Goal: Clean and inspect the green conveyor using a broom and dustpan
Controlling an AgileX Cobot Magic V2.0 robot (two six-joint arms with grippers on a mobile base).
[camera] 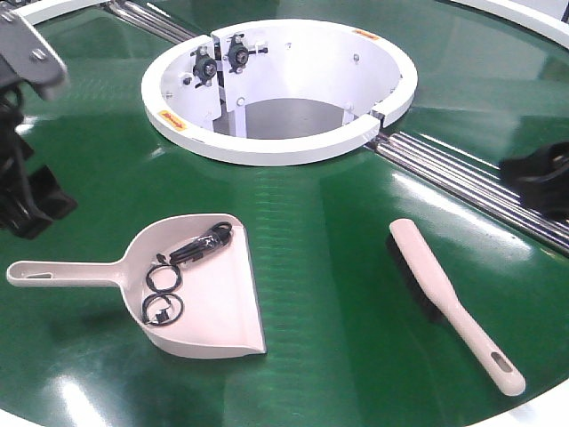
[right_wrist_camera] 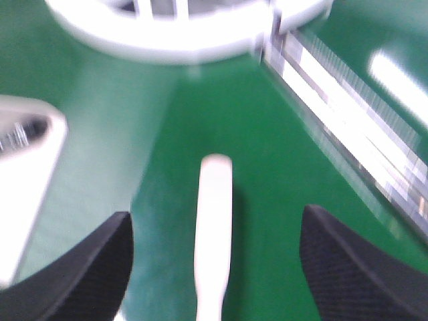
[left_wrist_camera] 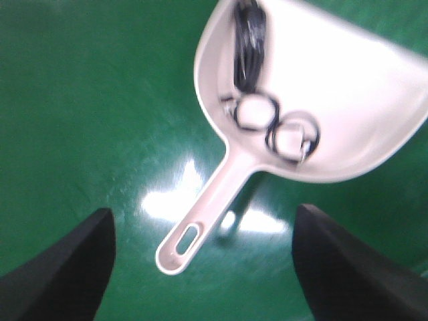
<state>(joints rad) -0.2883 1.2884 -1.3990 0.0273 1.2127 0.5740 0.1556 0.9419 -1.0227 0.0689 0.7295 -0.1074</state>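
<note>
Green and glossy, the round conveyor counter [camera: 356, 267] fills every view, with ceiling lights mirrored on it. The left tool [left_wrist_camera: 202, 210] hangs above it with its fingers [left_wrist_camera: 67, 267] spread wide and nothing between them. In its wrist view, the slotted end of the dustpan [left_wrist_camera: 348, 87] handle lies on the belt in the gap below. The right tool [right_wrist_camera: 215, 214] is likewise wide open and empty. Its blurred wrist view shows the broom [right_wrist_camera: 214, 227] lying lengthwise on the belt between the two fingers, rounded end pointing away.

From the front, the dustpan [camera: 218, 307] lies flat at the near left, handle to the left, with two black rings [camera: 163, 294] and a black bundle [camera: 200, 245] inside. The broom [camera: 444, 298] lies well apart at the near right, slotted end nearest the camera. Behind both sit the white ring [camera: 267, 147] around the central opening and the metal roller strips [camera: 462, 182] running to the right.
</note>
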